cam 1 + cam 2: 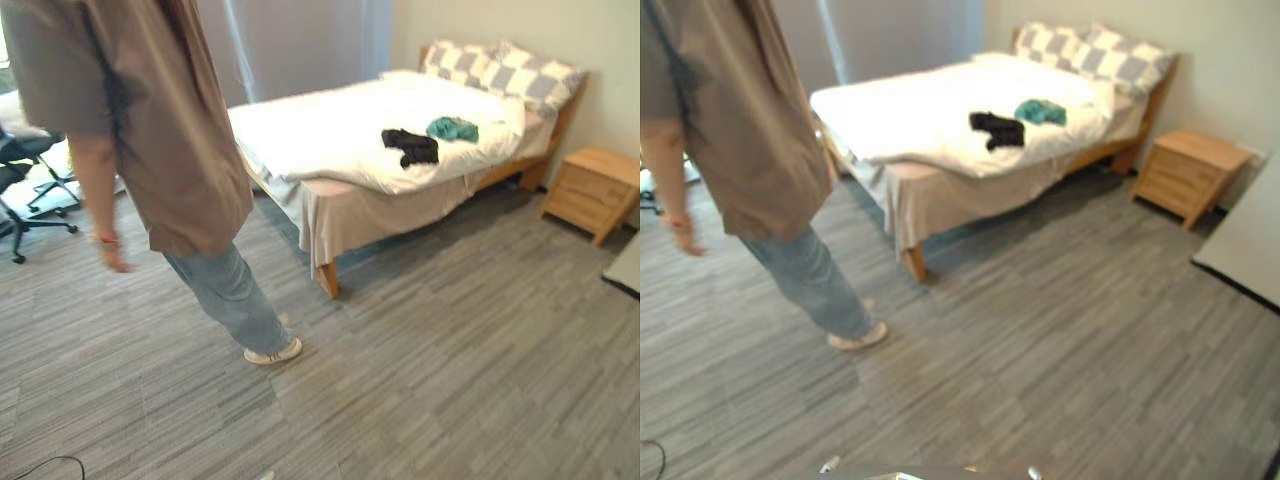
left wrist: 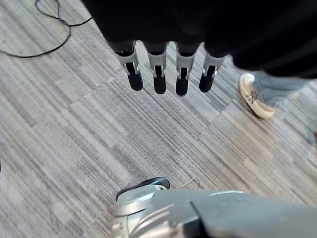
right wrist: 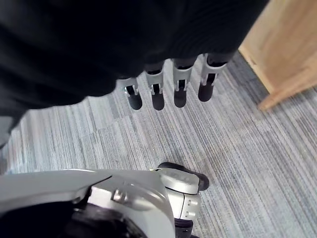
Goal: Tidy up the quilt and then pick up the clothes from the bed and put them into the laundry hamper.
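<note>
A white quilt [image 1: 340,130] covers the wooden bed [image 1: 328,280] across the room, hanging over its near side. On it lie a black garment [image 1: 411,146] and, just beyond, a teal garment [image 1: 452,128]. Checked pillows [image 1: 500,70] rest at the head of the bed. My left hand [image 2: 159,69] hangs over the grey floor with its fingers straight and nothing in it. My right hand [image 3: 181,84] hangs the same way, open, close to a wooden piece of furniture [image 3: 287,44]. Both hands are far from the bed.
A person [image 1: 150,120] in a brown shirt and jeans walks between me and the bed at the left, their shoe [image 2: 255,96] near my left hand. A wooden nightstand [image 1: 592,190] stands right of the bed. An office chair [image 1: 25,180] stands far left. A pale panel stands on the floor at the right.
</note>
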Available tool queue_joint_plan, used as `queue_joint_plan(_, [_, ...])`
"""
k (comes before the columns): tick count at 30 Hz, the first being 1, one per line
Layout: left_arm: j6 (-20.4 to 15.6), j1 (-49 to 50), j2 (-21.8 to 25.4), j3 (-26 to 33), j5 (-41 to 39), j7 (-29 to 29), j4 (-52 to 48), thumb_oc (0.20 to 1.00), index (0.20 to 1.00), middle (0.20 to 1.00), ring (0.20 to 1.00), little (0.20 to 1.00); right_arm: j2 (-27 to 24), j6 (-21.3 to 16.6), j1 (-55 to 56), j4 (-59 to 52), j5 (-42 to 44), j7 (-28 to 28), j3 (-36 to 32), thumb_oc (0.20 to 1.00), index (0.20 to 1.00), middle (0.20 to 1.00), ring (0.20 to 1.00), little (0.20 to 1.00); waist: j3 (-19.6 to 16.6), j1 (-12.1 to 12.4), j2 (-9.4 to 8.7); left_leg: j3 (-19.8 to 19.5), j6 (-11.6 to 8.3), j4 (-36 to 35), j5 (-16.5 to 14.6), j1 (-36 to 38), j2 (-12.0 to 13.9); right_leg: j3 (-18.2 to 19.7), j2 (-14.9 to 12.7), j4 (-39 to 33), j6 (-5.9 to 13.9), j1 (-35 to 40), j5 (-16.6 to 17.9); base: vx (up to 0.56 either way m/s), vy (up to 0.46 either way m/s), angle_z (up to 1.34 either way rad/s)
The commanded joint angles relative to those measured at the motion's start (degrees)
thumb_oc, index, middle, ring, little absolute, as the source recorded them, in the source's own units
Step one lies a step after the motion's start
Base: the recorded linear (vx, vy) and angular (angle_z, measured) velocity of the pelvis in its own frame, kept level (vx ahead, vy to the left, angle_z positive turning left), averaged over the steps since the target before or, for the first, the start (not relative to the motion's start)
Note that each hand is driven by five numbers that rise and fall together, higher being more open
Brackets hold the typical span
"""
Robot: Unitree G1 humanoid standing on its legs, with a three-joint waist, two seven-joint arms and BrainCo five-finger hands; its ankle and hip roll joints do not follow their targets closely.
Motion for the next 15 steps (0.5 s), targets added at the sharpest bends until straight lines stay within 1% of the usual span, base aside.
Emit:
queue_joint_plan(1, [-2.34, -5.24, -1.24, 0.05, 1.3, 1.42, 0.85, 1.0, 1.0, 1.0, 1.0, 1.0, 2.76, -1.76, -5.89, 0.84, -1.6, -1.03, 1.64, 1.0, 1.0, 1.0, 1.0, 1.0, 4.77, -0.53, -2.28, 1.13, -2.71, -7.06, -1.65, 5.44, 0.81, -0.02, -4.39, -17.44, 8.26, 11.27, 2.64, 0.0, 0.0, 0.0])
queue_joint_plan(4, [-1.86, -5.49, -1.66, -1.84, 3.47, 0.73, 1.71, 1.0, 1.0, 1.0, 1.0, 1.0, 2.63, -1.54, -6.69, 0.9, -1.65, -0.73, 1.7, 1.0, 1.0, 1.0, 1.0, 1.0, 5.47, -0.88, -2.38, 1.2, -2.46, -7.06, -1.73, 5.28, 0.76, 0.64, -4.31, -17.44, 8.25, 10.78, 2.88, 0.01, 0.027, -0.02])
queue_joint_plan(7, [-1.72, -5.73, -1.5, -1.94, 3.45, 0.72, 1.49, 1.0, 1.0, 1.0, 1.0, 1.0, 2.56, -1.27, -7.2, 0.77, -1.66, -0.5, 1.77, 1.0, 1.0, 1.0, 1.0, 1.0, 6.08, -0.85, -2.55, 1.42, -2.22, -7.06, -1.79, 4.78, 0.63, 1.15, -4.38, -17.38, 8.34, 10.2, 3.09, 0.03, 0.052, -0.07])
queue_joint_plan(9, [-2.0, -6.27, -0.93, -2.37, 4.06, 1.46, 0.32, 1.0, 1.0, 1.0, 1.0, 1.0, 2.45, -1.11, -7.55, 0.57, -1.85, -0.58, 2.02, 1.0, 1.0, 1.0, 1.0, 1.0, 6.54, -0.74, -2.72, 1.31, -2.06, -7.06, -1.75, 4.37, 0.55, 1.22, -4.46, -17.2, 8.38, 9.66, 3.19, 0.03, 0.048, -0.01])
queue_joint_plan(11, [-2.33, -7.16, -0.49, -4.4, 6.61, 2.41, -0.41, 1.0, 1.0, 1.0, 1.0, 1.0, 2.39, -1.15, -8.5, 0.32, -2.01, -0.99, 2.09, 1.0, 1.0, 1.0, 1.0, 1.0, 7.07, -0.6, -3.0, 1.47, -1.88, -7.06, -1.78, 3.76, 0.49, 1.16, -4.57, -16.74, 8.65, 8.84, 3.18, 0.01, 0.036, -0.02])
queue_joint_plan(12, [-2.27, -7.48, -0.33, -4.81, 7.08, 2.5, -0.52, 1.0, 1.0, 1.0, 1.0, 1.0, 2.38, -1.14, -8.97, 0.42, -1.75, -1.13, 1.99, 1.0, 1.0, 1.0, 1.0, 1.0, 7.27, -0.47, -3.14, 1.46, -1.72, -7.06, -1.84, 3.45, 0.55, 1.27, -4.48, -15.58, 8.78, 7.9, 2.88, 0.0, 0.032, -0.03])
queue_joint_plan(13, [-2.13, -7.83, -0.04, -4.73, 6.77, 2.58, -0.7, 1.0, 1.0, 1.0, 1.0, 1.0, 2.39, -1.08, -9.29, 0.54, -1.31, -1.16, 1.77, 1.0, 1.0, 1.0, 1.0, 1.0, 7.65, -0.33, -3.2, 1.46, -1.47, -7.06, -1.77, 3.14, 0.66, 1.31, -4.19, -12.66, 8.75, 6.04, 2.42, -0.03, 0.041, -0.04])
queue_joint_plan(14, [-1.96, -8.19, 0.7, -3.28, 5.2, 2.35, -1.13, 1.0, 1.0, 1.0, 1.0, 1.0, 2.02, -1.04, -9.96, 0.13, 0.87, -1.21, -0.05, 1.0, 1.0, 1.0, 1.0, 1.0, 8.75, -0.2, -3.09, 1.41, -0.79, -7.06, -2.04, 3.08, 0.95, 1.42, -3.09, -4.96, 9.68, 1.86, 1.66, -0.03, 0.034, -0.08])
queue_joint_plan(15, [-1.96, -8.21, 0.7, -3.28, 5.2, 2.35, -1.13, 1.0, 1.0, 1.0, 1.0, 1.0, 2.01, -1.03, -9.97, 0.13, 0.88, -1.21, -0.06, 1.0, 1.0, 1.0, 1.0, 1.0, 8.7, -0.16, -3.11, 1.46, -0.78, -7.06, -2.04, 3.01, 0.92, 1.48, -3.1, -4.74, 9.68, 1.66, 1.55, -0.01, 0.04, -0.11])
